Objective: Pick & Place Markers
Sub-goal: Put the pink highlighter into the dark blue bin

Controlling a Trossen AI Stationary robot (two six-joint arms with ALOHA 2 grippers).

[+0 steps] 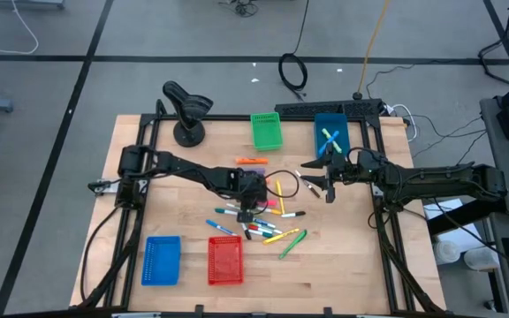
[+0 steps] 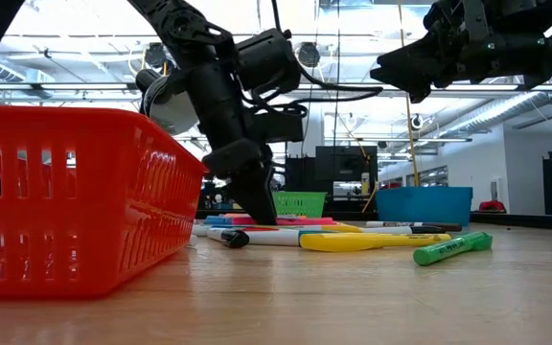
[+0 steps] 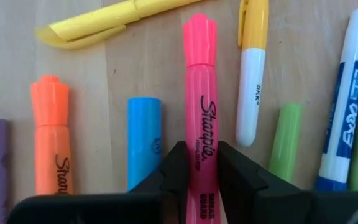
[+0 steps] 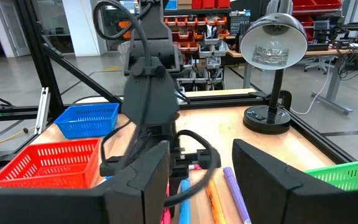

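At the bottom centre of the left wrist view, the left gripper [image 3: 201, 177] is clamping its two dark fingers [image 3: 174, 174] around a pink marker [image 3: 201, 93] lying flat on the table [image 3: 148, 50], in the loose row of markers [image 1: 259, 221] spread at the centre of the high view. This looks like the grasping step, so the next move is probably calling for a straight lift clear of the neighbouring blue marker [image 3: 144, 140], then a handover to the right gripper. Farther off, right of centre, the right gripper [image 1: 328, 181] is hovering with its fingers apart and empty, near the teal basket [image 1: 331, 132].
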